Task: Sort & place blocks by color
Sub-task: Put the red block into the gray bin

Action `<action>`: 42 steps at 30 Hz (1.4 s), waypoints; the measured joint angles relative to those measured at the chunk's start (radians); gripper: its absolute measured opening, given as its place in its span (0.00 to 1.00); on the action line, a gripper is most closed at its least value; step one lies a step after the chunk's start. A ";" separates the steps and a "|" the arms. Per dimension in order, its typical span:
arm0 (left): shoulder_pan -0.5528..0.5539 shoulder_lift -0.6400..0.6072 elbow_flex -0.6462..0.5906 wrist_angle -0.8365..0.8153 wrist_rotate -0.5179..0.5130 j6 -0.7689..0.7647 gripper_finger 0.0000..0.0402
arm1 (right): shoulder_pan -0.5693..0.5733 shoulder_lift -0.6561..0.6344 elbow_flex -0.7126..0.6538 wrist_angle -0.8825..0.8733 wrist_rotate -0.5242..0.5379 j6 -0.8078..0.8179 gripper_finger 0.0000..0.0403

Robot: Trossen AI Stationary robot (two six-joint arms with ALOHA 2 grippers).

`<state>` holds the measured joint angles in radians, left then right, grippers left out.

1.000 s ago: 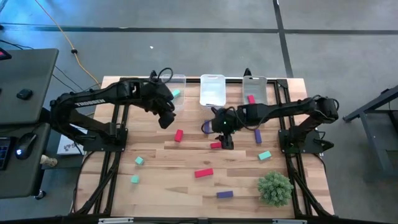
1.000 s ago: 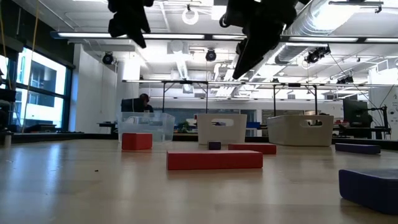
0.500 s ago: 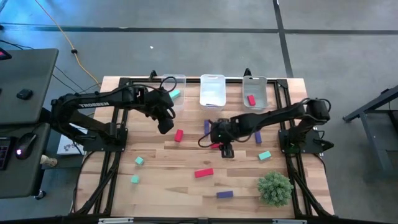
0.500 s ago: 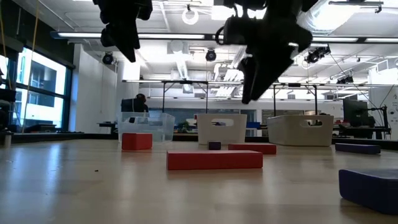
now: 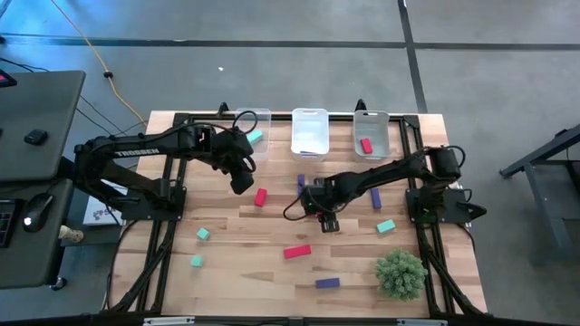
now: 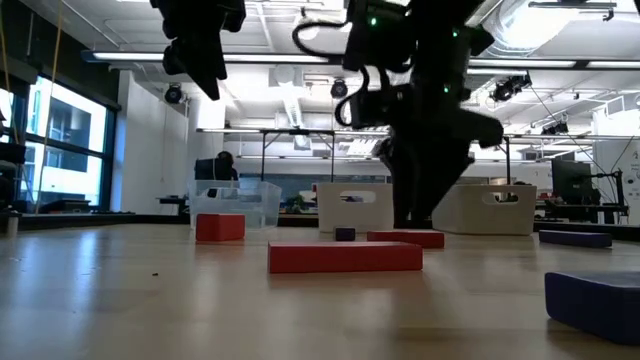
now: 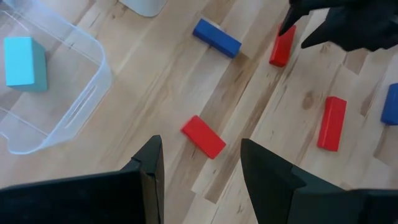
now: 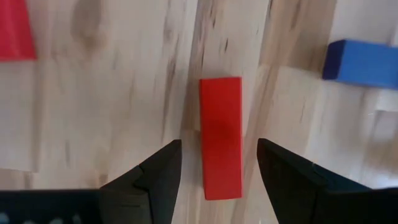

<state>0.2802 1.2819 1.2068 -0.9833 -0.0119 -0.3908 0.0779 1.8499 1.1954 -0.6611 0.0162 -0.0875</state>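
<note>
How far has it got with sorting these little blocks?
Barely started: one teal block lies in the left bin and one red block in the right bin. The right gripper is open astride a red bar, not yet gripping. About nine blocks remain on the table.

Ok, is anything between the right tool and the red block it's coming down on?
Nothing visible. The right tool is open, its fingers either side of the red block lying flat on the table. The purple block lies well off to one side.
</note>
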 joint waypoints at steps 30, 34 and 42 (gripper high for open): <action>0.000 0.000 0.000 0.001 -0.004 0.046 0.33 | -0.006 0.067 0.002 -0.001 -0.028 0.091 0.19; 0.000 0.000 0.000 0.001 -0.004 0.046 0.33 | -0.009 0.044 -0.003 -0.009 -0.002 0.137 0.19; 0.000 0.000 0.000 0.001 -0.004 0.046 0.33 | -0.049 -0.059 -0.002 -0.015 0.077 0.220 0.19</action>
<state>0.2802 1.2819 1.2068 -0.9824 -0.0158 -0.3447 0.0287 1.7905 1.1934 -0.6762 0.0931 0.1327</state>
